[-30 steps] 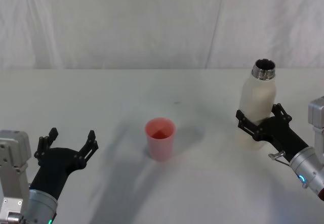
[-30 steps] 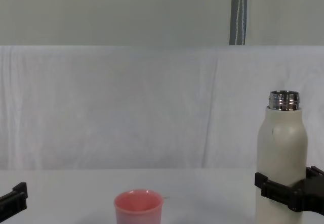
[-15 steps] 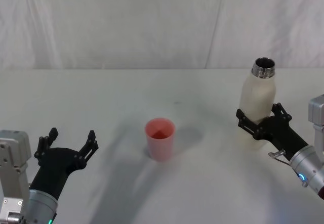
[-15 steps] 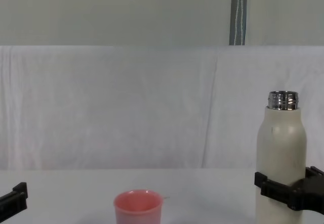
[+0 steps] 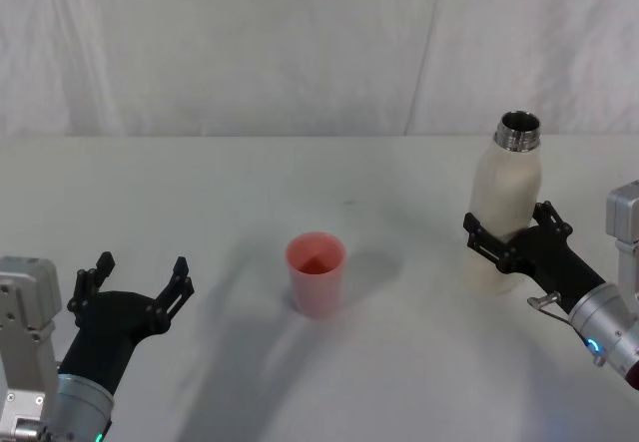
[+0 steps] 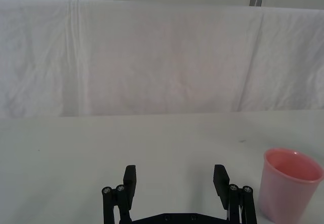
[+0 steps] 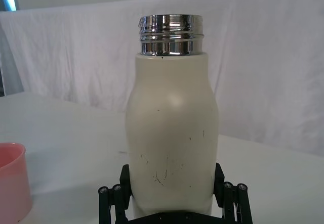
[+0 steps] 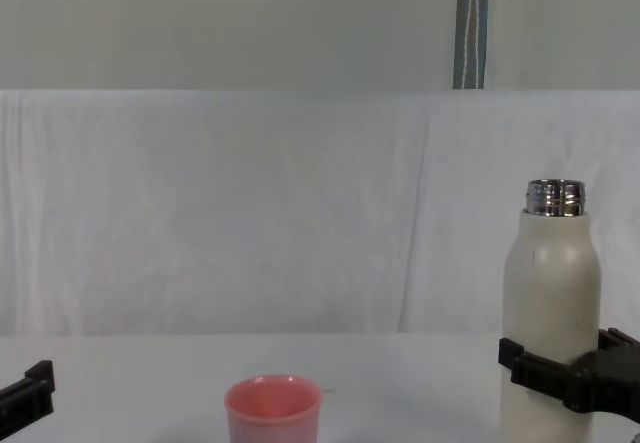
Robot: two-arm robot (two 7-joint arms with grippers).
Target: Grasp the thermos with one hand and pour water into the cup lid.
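The cream-white thermos [image 5: 506, 203] stands upright at the table's right, its steel neck open at the top; it also appears in the chest view as the thermos [image 8: 546, 293] and close up as the thermos [image 7: 171, 133]. My right gripper [image 5: 512, 241] is shut around its lower body, one black finger on each side. The pink cup lid [image 5: 317, 273] stands upright at the table's middle, well left of the thermos, and the cup lid [image 6: 290, 184] sits a clear distance to the right of my left gripper [image 6: 175, 179]. My left gripper [image 5: 138, 280] rests open near the table's front left, holding nothing.
The white table [image 5: 300, 183] stretches wide around both objects, with bare surface between the cup lid and the thermos. A white cloth backdrop [image 5: 250, 43] hangs along the far edge. A metal pole [image 8: 470, 23] rises behind it.
The thermos, held in my right gripper, has shifted slightly left toward the cup lid. The left arm and the cup lid have not moved.
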